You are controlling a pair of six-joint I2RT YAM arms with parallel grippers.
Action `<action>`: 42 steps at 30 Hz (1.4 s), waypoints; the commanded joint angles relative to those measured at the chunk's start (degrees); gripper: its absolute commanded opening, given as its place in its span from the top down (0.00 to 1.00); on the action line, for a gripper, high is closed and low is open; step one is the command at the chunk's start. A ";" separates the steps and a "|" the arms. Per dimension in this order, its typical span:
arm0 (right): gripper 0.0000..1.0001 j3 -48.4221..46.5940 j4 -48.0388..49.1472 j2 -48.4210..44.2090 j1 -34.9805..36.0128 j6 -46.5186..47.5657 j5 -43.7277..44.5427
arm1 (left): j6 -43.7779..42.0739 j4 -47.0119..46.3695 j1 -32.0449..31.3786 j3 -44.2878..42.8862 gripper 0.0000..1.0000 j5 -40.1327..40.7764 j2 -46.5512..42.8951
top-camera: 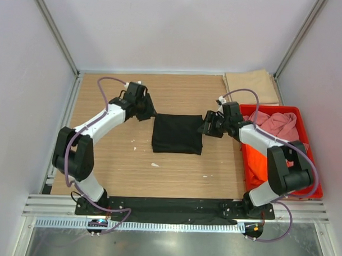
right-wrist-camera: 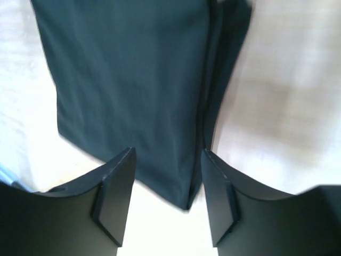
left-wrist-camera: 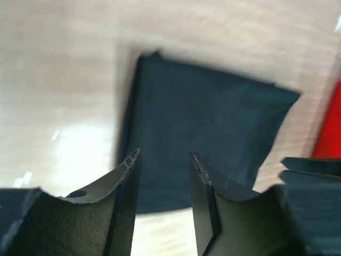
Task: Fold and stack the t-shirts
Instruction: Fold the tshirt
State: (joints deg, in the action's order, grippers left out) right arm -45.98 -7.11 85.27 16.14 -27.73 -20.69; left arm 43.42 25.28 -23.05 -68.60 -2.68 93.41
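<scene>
Left hand (top-camera: 144, 112) and right hand (top-camera: 208, 125) both stand open and empty, flanking the folded black t-shirt (top-camera: 177, 134) at the middle of the bench (top-camera: 119, 165). It looks light and limp; best pinched at its corners, through all layers.

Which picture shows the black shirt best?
The top view: the whole folded black shirt shows sharply. The left wrist view has it blurry, its near edge hidden. The right wrist view cuts off its far end.

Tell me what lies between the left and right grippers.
The folded black t-shirt lies flat between the left gripper and right gripper, clearest in the top view.
</scene>
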 commanded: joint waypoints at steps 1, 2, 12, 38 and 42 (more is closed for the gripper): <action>0.41 -7.18 -2.20 6.03 -0.58 3.38 1.97 | -4.74 -0.75 0.72 -5.74 0.59 -3.11 6.95; 0.40 -9.89 -2.29 7.26 -0.67 3.81 2.49 | -5.01 -1.10 0.72 -7.93 0.59 -4.17 8.18; 0.56 -22.84 -0.10 25.02 -3.83 4.43 3.90 | -5.45 -8.04 3.36 -17.18 0.59 -10.86 22.08; 0.32 -27.40 -7.11 22.30 -4.63 11.28 -2.07 | -10.45 8.11 9.51 -24.84 0.52 -17.09 15.42; 0.30 -30.66 -11.07 25.20 -5.41 15.76 -2.86 | -12.04 8.47 9.07 -15.71 0.52 -18.68 6.72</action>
State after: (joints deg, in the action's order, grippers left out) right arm -72.71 -15.35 110.15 11.40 -16.69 -21.28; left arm 34.74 29.52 -13.39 -88.75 -18.68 107.35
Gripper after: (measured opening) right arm 0.695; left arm 0.479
